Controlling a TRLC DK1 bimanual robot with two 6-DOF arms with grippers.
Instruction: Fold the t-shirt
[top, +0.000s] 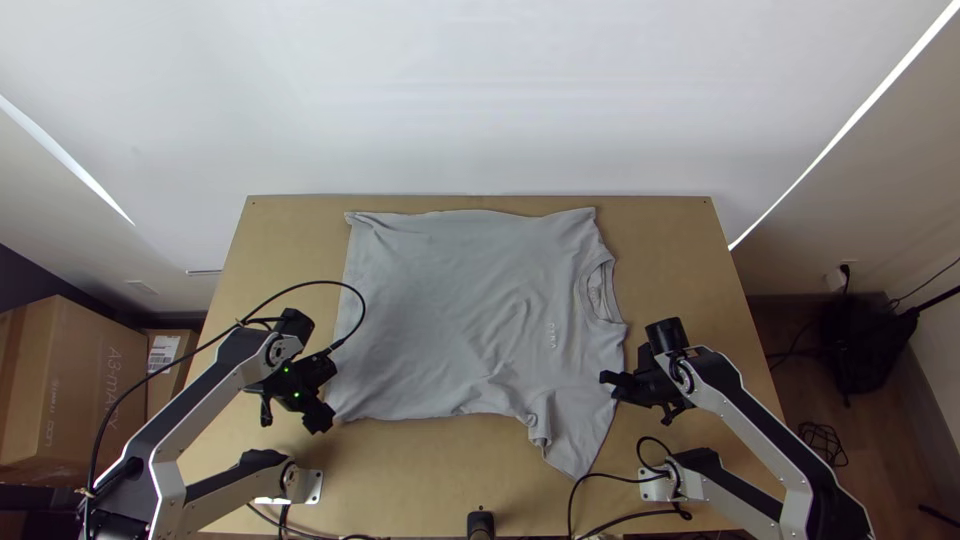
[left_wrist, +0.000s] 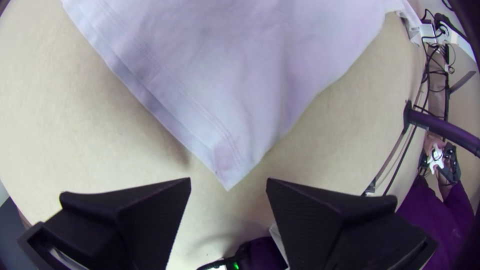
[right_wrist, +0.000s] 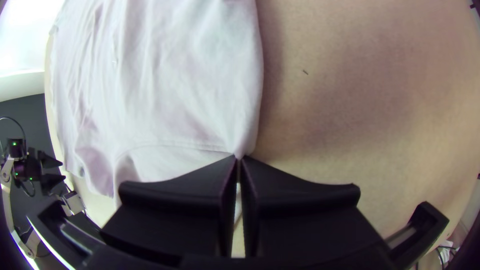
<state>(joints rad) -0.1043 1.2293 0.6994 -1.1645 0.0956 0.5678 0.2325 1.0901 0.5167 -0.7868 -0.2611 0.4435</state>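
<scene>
Currently, black cables and a black post occupy the near edge of the counter; both arms overhang its near portion. The gray T-shirt lies spread mid-counter, collar toward the right side, hem toward the left, long axis left to right. Its near sleeve points toward the near edge, bunched at the inner seam. The left end effector is spread at the near hem corner. The right end effector pinches the shirt's shoulder-side edge. Bare wood borders both sides; the far margin is narrow.
</scene>
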